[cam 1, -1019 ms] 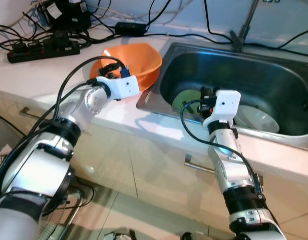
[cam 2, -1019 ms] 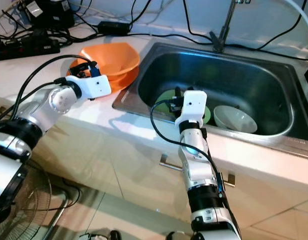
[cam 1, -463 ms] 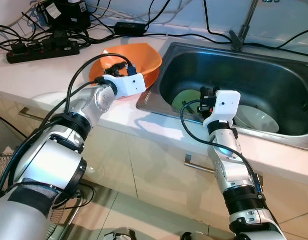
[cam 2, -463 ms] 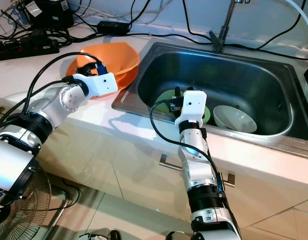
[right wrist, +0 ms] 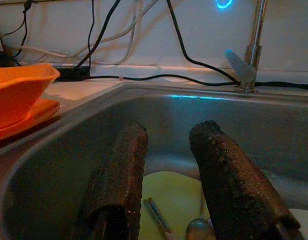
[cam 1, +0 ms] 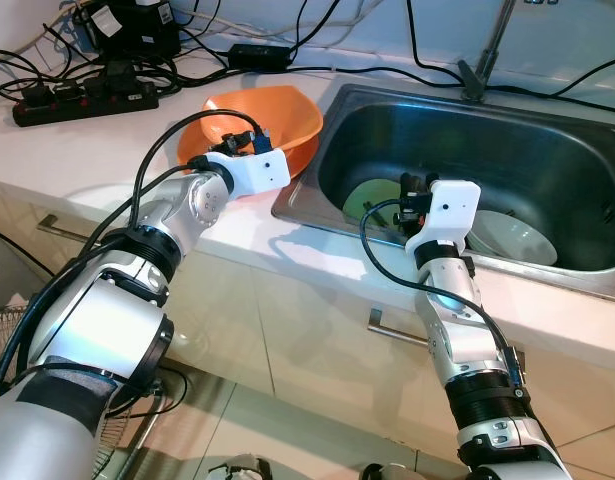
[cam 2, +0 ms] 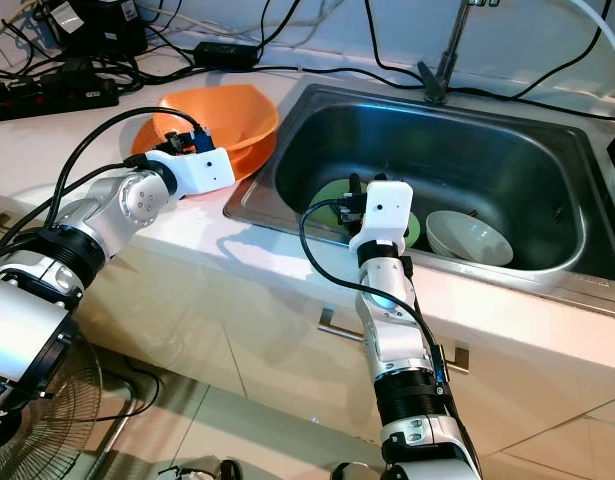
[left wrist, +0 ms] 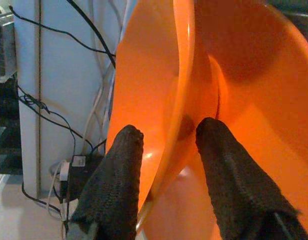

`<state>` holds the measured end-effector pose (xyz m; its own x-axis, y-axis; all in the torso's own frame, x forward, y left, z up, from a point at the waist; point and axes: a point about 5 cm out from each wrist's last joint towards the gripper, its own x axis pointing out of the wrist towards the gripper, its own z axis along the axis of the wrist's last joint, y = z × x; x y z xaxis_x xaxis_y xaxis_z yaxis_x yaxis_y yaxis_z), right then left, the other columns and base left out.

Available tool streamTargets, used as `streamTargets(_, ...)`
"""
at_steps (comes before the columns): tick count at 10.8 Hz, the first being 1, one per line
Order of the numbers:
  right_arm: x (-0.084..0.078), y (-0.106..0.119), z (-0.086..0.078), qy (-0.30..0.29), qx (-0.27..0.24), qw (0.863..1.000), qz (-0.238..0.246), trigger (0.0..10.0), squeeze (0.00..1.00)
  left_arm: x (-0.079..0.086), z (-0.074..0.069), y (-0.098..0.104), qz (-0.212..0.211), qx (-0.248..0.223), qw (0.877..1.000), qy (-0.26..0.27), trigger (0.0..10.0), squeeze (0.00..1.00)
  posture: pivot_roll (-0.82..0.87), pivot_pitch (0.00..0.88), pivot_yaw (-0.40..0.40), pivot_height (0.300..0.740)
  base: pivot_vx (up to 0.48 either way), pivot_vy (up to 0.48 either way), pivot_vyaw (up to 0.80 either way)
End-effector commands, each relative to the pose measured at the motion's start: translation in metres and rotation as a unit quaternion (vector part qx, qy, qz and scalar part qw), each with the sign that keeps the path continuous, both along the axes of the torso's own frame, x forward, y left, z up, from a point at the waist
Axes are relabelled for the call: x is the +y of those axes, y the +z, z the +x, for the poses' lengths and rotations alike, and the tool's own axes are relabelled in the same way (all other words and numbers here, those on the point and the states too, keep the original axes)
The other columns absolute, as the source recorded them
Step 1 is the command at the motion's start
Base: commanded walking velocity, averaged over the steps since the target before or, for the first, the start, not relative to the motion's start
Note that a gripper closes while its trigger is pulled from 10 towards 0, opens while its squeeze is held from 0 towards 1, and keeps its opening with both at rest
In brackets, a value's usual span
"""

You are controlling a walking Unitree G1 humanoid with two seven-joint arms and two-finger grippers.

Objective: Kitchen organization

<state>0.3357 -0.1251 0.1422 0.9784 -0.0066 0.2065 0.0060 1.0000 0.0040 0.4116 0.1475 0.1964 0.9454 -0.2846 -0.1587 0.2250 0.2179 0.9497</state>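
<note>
An orange bowl (cam 1: 277,118) rests on an orange plate (right wrist: 28,117) on the counter, left of the steel sink (cam 1: 547,130). My left gripper (left wrist: 166,165) is open at the bowl's near rim. One of its fingers (left wrist: 118,185) is outside the wall and the other is inside. My right gripper (right wrist: 166,170) hangs open over the sink's front left part, holding nothing. Below it lies a green plate (right wrist: 169,192) with chopsticks (right wrist: 156,212) and a spoon (right wrist: 196,230). A white bowl (cam 2: 469,235) sits on the sink floor to the right.
A black power strip (cam 1: 87,100) and several cables lie on the counter behind the orange bowl. The faucet (cam 1: 487,50) rises at the back of the sink. Cabinet fronts with a metal handle (cam 1: 397,330) lie below the counter edge. A floor fan (cam 2: 27,420) stands at lower left.
My left gripper has shifted only slightly at the orange bowl's rim. The right arm has not moved.
</note>
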Motion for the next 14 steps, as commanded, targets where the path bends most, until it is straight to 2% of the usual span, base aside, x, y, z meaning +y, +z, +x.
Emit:
streamTargets(1, -0.002, -0.001, 0.002, -0.005, 0.007, 1.0, 0.005, 10.0, 0.0, -0.001, 0.002, 0.008, 0.001, -0.011, 1.0, -0.001, 0.0, 0.0, 0.06, 0.042, 0.044, 0.74, 0.0, 0.0, 0.0)
streamTargets(10, -0.003, -0.002, 0.002, -0.009, 0.012, 1.0, 0.006, 10.0, 0.0, 0.0, 0.002, 0.007, 0.001, -0.011, 1.0, -0.002, 0.0, 0.0, 0.06, 0.06, 0.043, 0.74, 0.0, 0.0, 0.0)
streamTargets(13, -0.004, -0.002, 0.003, -0.011, 0.012, 1.0, 0.007, 10.0, 0.0, -0.001, 0.003, 0.019, 0.005, -0.056, 0.998, -0.004, 0.0, 0.0, 0.06, 0.065, 0.043, 0.74, 0.0, 0.0, 0.0)
streamTargets(14, -0.004, -0.001, 0.003, -0.012, 0.01, 1.0, 0.008, 10.0, 0.0, -0.005, 0.005, 0.036, 0.011, -0.106, 0.994, -0.014, 0.0, 0.0, 0.06, 0.067, 0.042, 0.74, 0.0, 0.0, 0.0)
